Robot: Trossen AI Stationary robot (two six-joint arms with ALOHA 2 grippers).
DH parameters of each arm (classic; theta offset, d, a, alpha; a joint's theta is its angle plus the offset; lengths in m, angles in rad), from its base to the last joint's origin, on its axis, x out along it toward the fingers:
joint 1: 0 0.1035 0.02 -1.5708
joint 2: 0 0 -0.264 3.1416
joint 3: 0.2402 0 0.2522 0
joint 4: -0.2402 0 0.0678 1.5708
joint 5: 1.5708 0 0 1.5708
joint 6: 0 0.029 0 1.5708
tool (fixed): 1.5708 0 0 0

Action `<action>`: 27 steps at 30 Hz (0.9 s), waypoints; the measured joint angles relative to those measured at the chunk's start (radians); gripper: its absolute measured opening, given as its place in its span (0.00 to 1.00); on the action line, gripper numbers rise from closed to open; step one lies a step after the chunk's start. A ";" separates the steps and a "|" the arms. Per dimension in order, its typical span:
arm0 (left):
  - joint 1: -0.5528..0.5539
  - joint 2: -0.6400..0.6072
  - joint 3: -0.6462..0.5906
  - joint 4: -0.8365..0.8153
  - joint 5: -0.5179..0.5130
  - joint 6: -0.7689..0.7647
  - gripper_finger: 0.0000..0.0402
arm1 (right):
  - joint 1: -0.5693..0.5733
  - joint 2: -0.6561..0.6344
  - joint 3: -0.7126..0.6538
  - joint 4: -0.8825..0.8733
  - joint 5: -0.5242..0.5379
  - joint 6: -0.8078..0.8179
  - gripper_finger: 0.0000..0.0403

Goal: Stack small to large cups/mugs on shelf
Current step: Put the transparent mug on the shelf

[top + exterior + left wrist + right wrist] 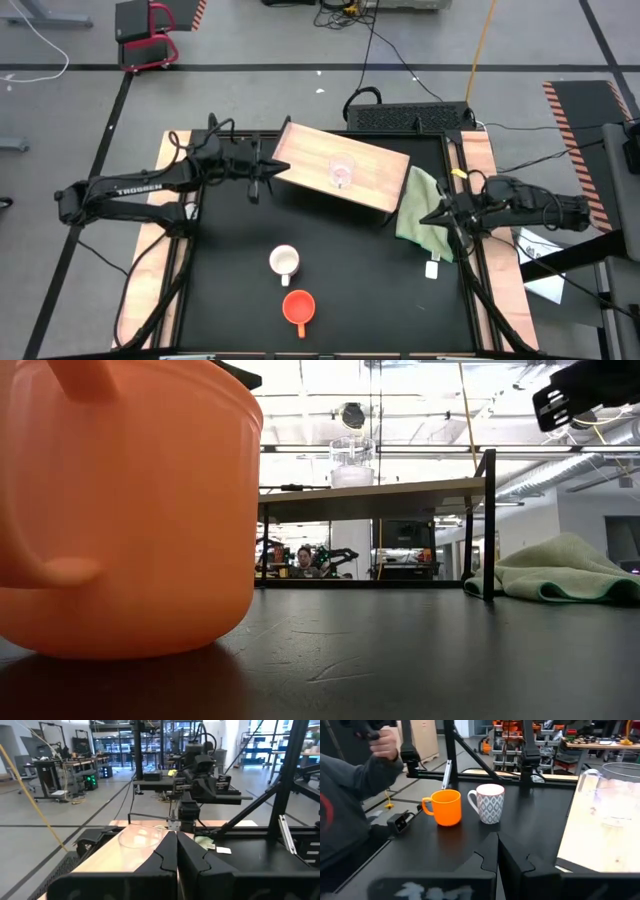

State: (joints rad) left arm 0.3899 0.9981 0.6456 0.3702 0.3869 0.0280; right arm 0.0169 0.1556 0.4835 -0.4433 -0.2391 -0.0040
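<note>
1. The light wooden rectangular shelf on thin black legs stands at the far middle of the black desk, turned a little askew to the desk's edges.
2. The small clear transparent cup stands upright on the shelf board, near its middle. As the smallest of the three it looks to be the first piece set in place, so the stacking seems begun but not finished.
3. The white mug with a dark speckled pattern and the orange-red mug stand just beside each other on the near part of the desk, well apart from the shelf. Both are upright with open mouths up, which leaves their rims and handles free to be taken.
4. The left gripper hangs at the shelf's left end, its jaws closed together with nothing between them; they point along the board towards the clear cup.
5. The right gripper waits at the right side of the desk over a crumpled pale green cloth, jaws pressed together and empty, pointing across the desk towards the two mugs.
6. My judgement: one of the two mugs on the desk is next to be carried to the shelf.
</note>
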 joint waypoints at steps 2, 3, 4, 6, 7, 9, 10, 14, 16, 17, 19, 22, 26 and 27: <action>0.011 0.000 0.001 0.004 0.020 -0.003 0.00 | 0.010 -0.015 0.000 -0.007 0.001 0.000 0.00; 0.017 0.000 0.002 0.012 0.025 -0.005 0.00 | 0.013 -0.020 0.000 -0.006 0.002 0.000 0.00; 0.022 0.000 0.002 0.017 0.026 -0.013 0.00 | 0.015 -0.024 0.000 -0.005 0.002 0.000 0.00; 0.033 0.000 0.002 0.026 0.031 -0.025 0.00 | 0.018 -0.027 0.000 -0.004 0.002 -0.005 0.00; 0.040 0.000 0.002 0.030 0.037 -0.031 0.00 | 0.018 -0.027 0.000 -0.006 0.002 -0.006 0.00; 0.053 0.001 0.002 0.038 0.055 -0.035 0.00 | 0.018 -0.027 0.000 -0.006 0.002 -0.007 0.00; 0.056 0.006 0.002 0.048 0.062 -0.039 0.00 | 0.018 -0.027 0.000 -0.008 0.002 -0.008 0.00; 0.074 0.043 0.026 0.055 0.070 -0.062 0.00 | 0.018 -0.027 0.000 -0.010 0.003 -0.010 0.00; 0.076 0.082 0.065 0.043 0.083 -0.065 0.00 | 0.018 -0.027 -0.001 -0.008 0.003 -0.011 0.00; 0.076 0.104 0.089 0.034 0.097 -0.066 0.00 | 0.018 -0.027 -0.005 -0.002 0.003 -0.011 0.00; 0.074 0.148 0.146 -0.011 0.120 -0.060 0.00 | 0.018 -0.024 -0.005 -0.003 0.003 -0.011 0.00; 0.070 0.218 0.250 -0.087 0.138 -0.044 0.00 | 0.018 -0.021 -0.006 -0.004 0.003 -0.011 0.00; 0.069 0.310 0.366 -0.184 0.147 -0.018 0.00 | 0.018 -0.021 -0.006 -0.003 0.003 -0.011 0.00; 0.069 0.328 0.393 -0.199 0.155 -0.009 0.00 | 0.018 -0.021 -0.006 -0.003 0.003 -0.011 0.00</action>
State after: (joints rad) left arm 0.4585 1.3262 1.0390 0.1712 0.5415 0.0193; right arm 0.0349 0.1345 0.4778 -0.4465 -0.2359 -0.0151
